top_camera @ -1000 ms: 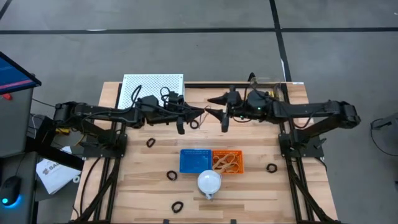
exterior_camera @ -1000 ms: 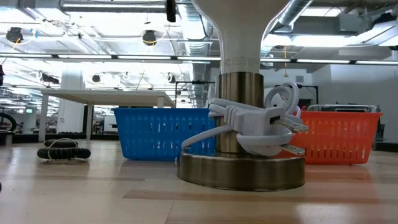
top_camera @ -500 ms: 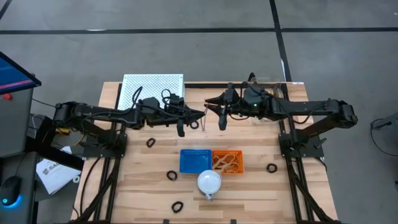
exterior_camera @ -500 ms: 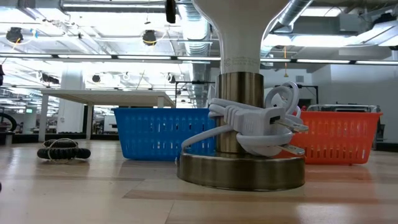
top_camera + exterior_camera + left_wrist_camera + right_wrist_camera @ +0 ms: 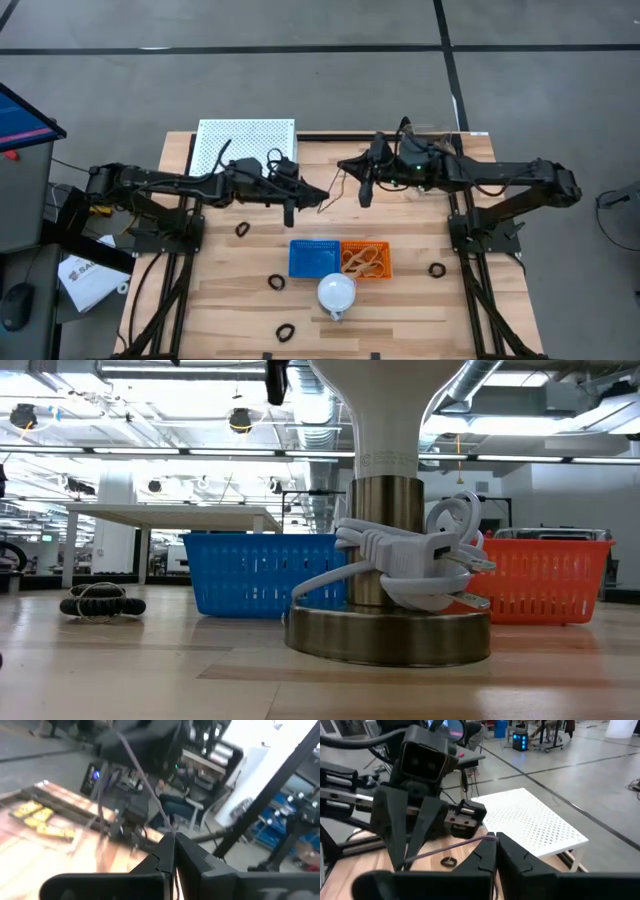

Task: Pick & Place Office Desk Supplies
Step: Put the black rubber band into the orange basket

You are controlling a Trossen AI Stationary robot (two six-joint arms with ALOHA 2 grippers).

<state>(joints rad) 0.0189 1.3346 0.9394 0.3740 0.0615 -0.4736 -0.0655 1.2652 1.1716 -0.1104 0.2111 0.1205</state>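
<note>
Wooden table [image 5: 230, 300] — a rubber band [image 5: 331, 190] stretched between left gripper [image 5: 322, 196] and right gripper [image 5: 343, 168], both clamped on it.

Overhead straight down, table-level across the blue basket [image 5: 262, 573], wrist views facing each other's arm.

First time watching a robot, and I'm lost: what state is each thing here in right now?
Left fingers: shut on a band.
Right fingers: shut on the same band.
Band: stretched between the two arms, off the table.
Orange basket: holds tan bands.
Blue basket: looks empty.
Black rings: five, loose on the table.
Lamp: upright, cord wrapped round its stem.
</note>
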